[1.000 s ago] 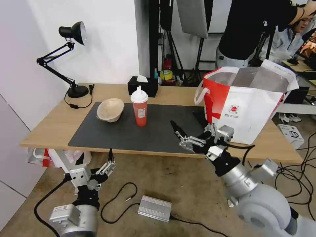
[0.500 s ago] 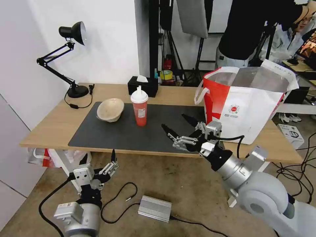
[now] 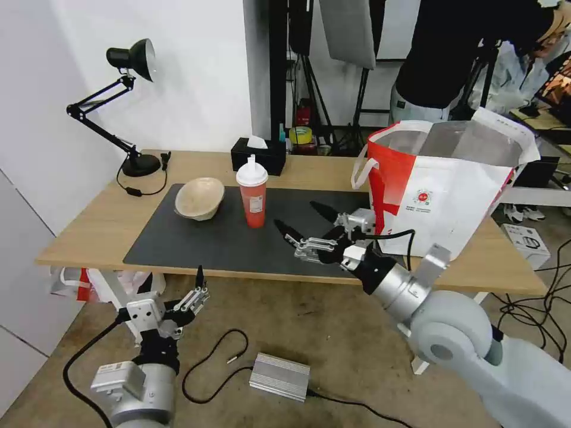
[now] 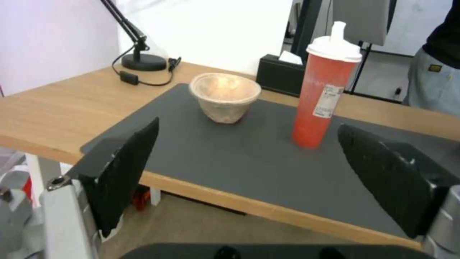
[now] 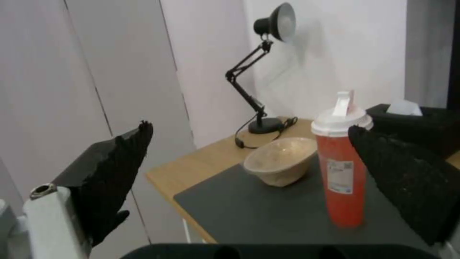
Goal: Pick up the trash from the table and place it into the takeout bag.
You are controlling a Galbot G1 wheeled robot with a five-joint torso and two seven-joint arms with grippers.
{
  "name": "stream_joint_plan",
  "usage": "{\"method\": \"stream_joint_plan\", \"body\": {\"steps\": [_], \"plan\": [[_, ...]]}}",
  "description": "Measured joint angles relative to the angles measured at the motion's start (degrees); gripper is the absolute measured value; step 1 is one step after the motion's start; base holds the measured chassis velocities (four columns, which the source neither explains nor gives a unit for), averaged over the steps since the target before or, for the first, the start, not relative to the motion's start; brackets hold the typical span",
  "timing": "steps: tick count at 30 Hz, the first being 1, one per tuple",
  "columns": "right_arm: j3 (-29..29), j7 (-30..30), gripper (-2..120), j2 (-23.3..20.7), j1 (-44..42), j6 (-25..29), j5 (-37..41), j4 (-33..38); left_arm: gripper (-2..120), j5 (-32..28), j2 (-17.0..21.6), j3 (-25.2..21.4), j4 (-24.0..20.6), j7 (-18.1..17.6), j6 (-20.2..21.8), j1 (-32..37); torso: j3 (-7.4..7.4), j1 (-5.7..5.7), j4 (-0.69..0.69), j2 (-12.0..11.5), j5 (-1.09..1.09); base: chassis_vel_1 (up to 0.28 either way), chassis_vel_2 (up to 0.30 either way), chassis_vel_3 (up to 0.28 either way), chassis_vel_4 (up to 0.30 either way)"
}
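The right gripper (image 3: 302, 224) hovers over the mat (image 3: 196, 244), its jaws spread wide and holding nothing, pointed toward the cup (image 3: 252, 192). The cup stands upright on the mat, just beside the paper bowl (image 3: 198, 199), which sits upright on its base. Behind the right arm the bag (image 3: 452, 190) stands open on the counter (image 3: 89, 226), its foil lining showing. The left gripper (image 3: 198, 289) hangs low in front of the counter's near edge, above the floor, jaws open and empty. A tissue box (image 3: 259, 156) and a lamp (image 3: 128, 107) sit at the back.
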Motion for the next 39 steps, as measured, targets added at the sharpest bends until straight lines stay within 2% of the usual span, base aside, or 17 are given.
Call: {"method": "stream_joint_plan", "body": {"steps": [21,39], "plan": [[-8.7,2.5,100,5.4,10.9,-2.1,0.8,-8.2,100,0.0,0.2,-0.2,0.5,0.0,-0.1,-0.9,0.0,0.0,0.0,0.0,0.0,0.0,0.0,0.0,0.0],[-10.2,5.4,100,7.7,16.6,-2.9,2.3,-12.8,100,-0.1,0.1,-0.2,0.5,-0.1,-0.3,-1.2,0.0,0.0,0.0,0.0,0.0,0.0,0.0,0.0,0.0]]}}
